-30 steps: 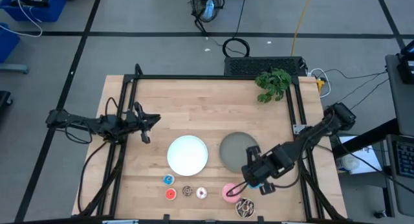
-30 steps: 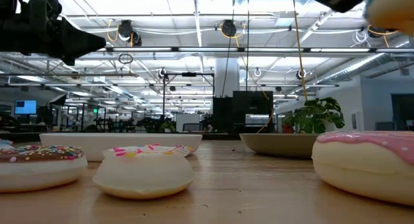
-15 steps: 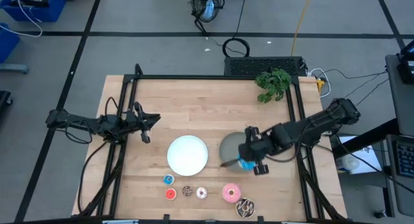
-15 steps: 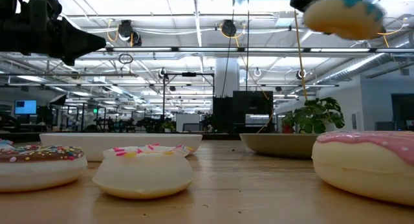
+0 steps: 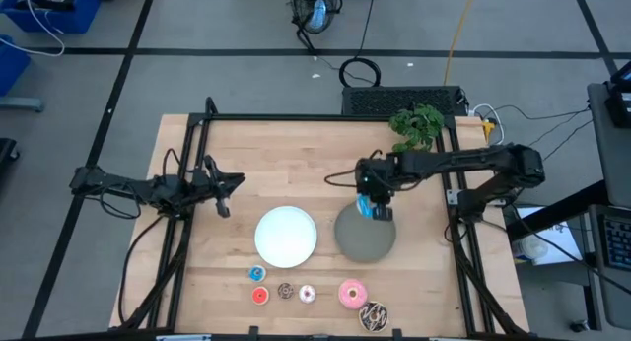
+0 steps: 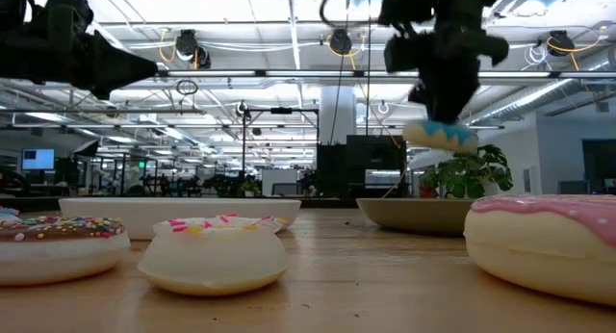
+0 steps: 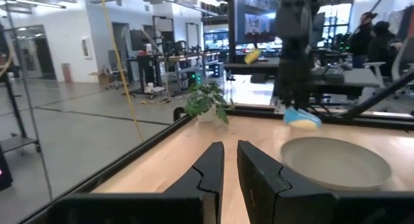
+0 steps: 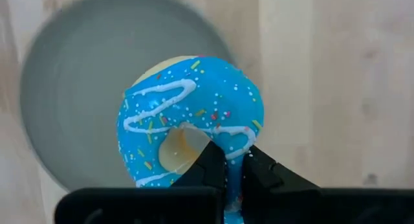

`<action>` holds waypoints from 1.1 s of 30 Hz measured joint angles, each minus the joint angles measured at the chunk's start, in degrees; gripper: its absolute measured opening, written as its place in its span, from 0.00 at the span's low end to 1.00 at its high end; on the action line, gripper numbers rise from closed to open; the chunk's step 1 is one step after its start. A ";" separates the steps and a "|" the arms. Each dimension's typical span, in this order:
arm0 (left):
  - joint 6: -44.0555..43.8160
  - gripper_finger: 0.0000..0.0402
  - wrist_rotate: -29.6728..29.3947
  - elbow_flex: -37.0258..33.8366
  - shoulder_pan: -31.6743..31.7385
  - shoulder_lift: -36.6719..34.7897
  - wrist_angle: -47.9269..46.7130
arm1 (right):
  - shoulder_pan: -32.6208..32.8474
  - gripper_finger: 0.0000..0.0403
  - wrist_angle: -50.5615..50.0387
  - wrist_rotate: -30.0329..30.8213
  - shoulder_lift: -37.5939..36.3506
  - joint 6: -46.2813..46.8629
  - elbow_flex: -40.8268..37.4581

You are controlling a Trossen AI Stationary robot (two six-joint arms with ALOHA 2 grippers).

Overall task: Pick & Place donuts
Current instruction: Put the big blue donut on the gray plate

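1. Along the table's [image 5: 296, 154] near edge lie six donuts: a dark sprinkled donut [image 5: 374, 316] and a pink donut [image 5: 351, 294] toward the right, then four tiny ones in a cluster, whitish-pink [image 5: 308, 295], brown [image 5: 286, 292], red [image 5: 259, 296] and blue [image 5: 256, 274].
2. Behind them stand a white plate [image 5: 286, 235] and, to its right, a grey plate [image 5: 365, 233], side by side.
3. The right gripper [image 5: 370, 205] hangs above the far rim of the grey plate, its fingers clamped together on the edge of the large blue donut [image 8: 187, 120], which dangles clear of the plate.
4. The left gripper [image 5: 225, 191] waits at the table's left side, well apart from the plates, fingers [image 7: 210, 169] nearly together and empty.
5. A small green plant [image 5: 416, 129] sits at the far right corner.
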 joint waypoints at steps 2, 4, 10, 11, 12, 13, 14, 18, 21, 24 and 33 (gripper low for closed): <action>0.00 0.13 -1.01 0.00 -0.02 0.00 -0.04 | -0.27 0.02 2.41 -0.40 0.00 -0.02 -2.62; 0.00 0.13 -1.44 0.00 0.00 0.00 -0.06 | -0.19 0.02 4.32 -0.51 0.00 -0.02 -5.16; -0.02 0.13 -1.50 0.00 0.00 0.00 -0.09 | 1.66 0.02 8.92 -0.40 0.00 1.95 -9.99; 0.00 0.13 -1.50 0.00 -0.02 -0.01 -0.05 | 2.02 0.02 10.04 -0.45 0.00 2.15 -10.54; 0.00 0.13 -1.50 0.00 -0.01 0.00 0.10 | 2.37 0.02 11.25 -0.46 0.00 2.52 -11.11; -0.01 0.13 -1.50 0.00 -0.02 0.00 0.26 | 2.66 0.02 12.38 -0.40 0.00 3.12 -11.60; -0.02 0.13 -1.50 0.00 0.00 0.00 0.45 | 2.90 0.02 13.10 -0.45 0.00 3.80 -11.97; 0.27 0.13 -1.52 0.00 0.00 0.00 0.66 | 3.62 0.02 12.16 -0.31 0.00 5.62 -12.88; 0.66 0.13 -1.55 0.00 -0.01 -0.01 0.70 | 3.59 0.02 12.86 -0.31 0.00 6.23 -13.64; 0.81 0.13 -2.82 0.00 -0.02 -0.01 0.69 | 3.58 0.02 14.64 -0.34 0.62 6.53 -14.56; 0.41 0.13 -4.56 0.02 -0.02 -0.02 0.74 | 3.58 0.05 16.47 -0.29 2.18 7.25 -15.40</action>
